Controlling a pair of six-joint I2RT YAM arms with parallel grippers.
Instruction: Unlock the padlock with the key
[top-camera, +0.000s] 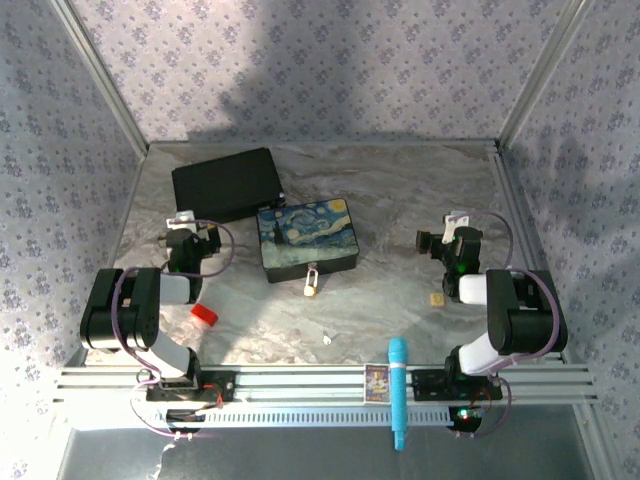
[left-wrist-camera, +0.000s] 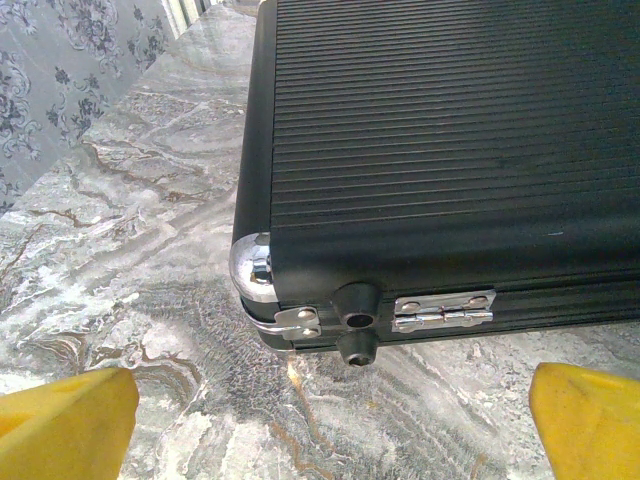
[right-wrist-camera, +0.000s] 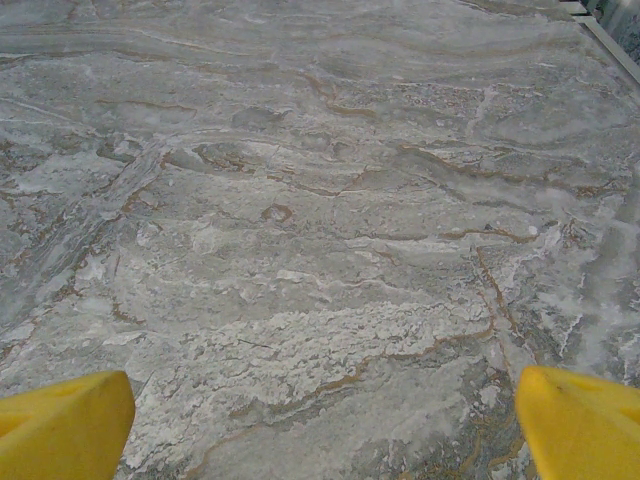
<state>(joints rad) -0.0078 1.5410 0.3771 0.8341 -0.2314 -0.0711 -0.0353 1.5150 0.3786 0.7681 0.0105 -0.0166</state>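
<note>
Nothing picked yet. Left gripper and right gripper both wide open, empty. Key sits left of and nearer the front than the right gripper, padlock further left. Next: grab key, probably.

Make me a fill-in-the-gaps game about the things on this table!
1. The little rectangular block is coloured ___.
2. The ribbed case at the back left is coloured ___.
3. The tiny brass thing by the near edge of the painted box is the ___.
4. The long marker is coloured ___.
Missing words: red; black; padlock; blue.
</note>
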